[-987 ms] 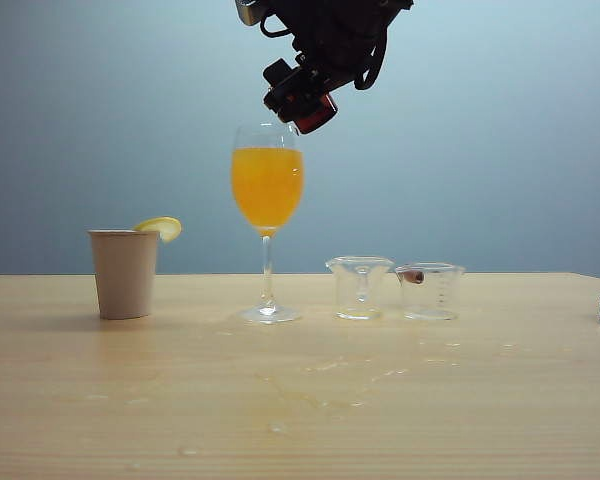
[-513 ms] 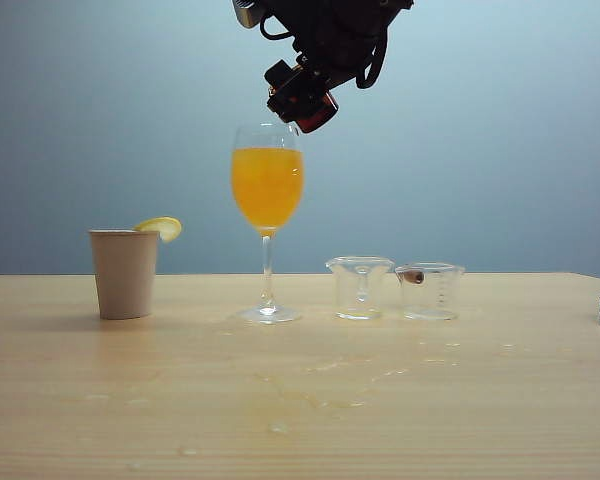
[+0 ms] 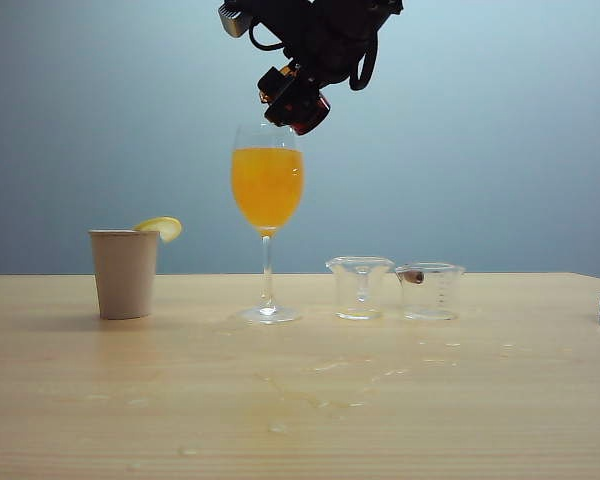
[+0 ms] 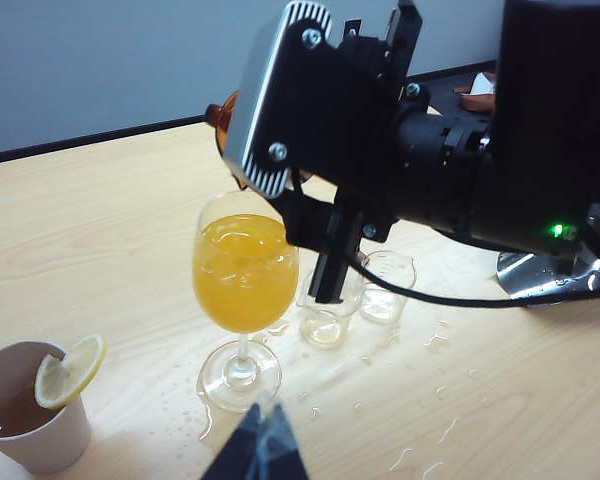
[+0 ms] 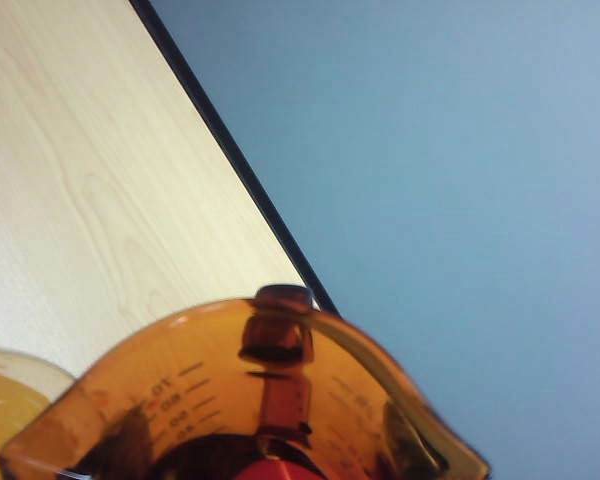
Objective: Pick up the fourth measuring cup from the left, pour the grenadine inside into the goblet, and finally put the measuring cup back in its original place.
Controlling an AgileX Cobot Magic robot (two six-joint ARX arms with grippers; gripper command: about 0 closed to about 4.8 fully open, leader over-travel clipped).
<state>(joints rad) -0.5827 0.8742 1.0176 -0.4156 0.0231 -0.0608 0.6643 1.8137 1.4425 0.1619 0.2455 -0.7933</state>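
Red-brown fourth measuring cup (image 5: 250, 400) tilted above goblet (image 3: 267, 215), right gripper (image 3: 292, 100).

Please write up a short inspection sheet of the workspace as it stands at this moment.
Surface: wooden table, wet with splashes near the goblet foot.
Job's things: goblet upright, holding orange juice; fourth measuring cup tilted over its rim.
Clutter: paper cup with lemon slice; two clear measuring cups.
Grippers: right gripper holds the cup above the goblet; left gripper away from the goblet foot, state unclear.
Cables: black cable on the right arm.
Surroundings: plain blue-grey wall.
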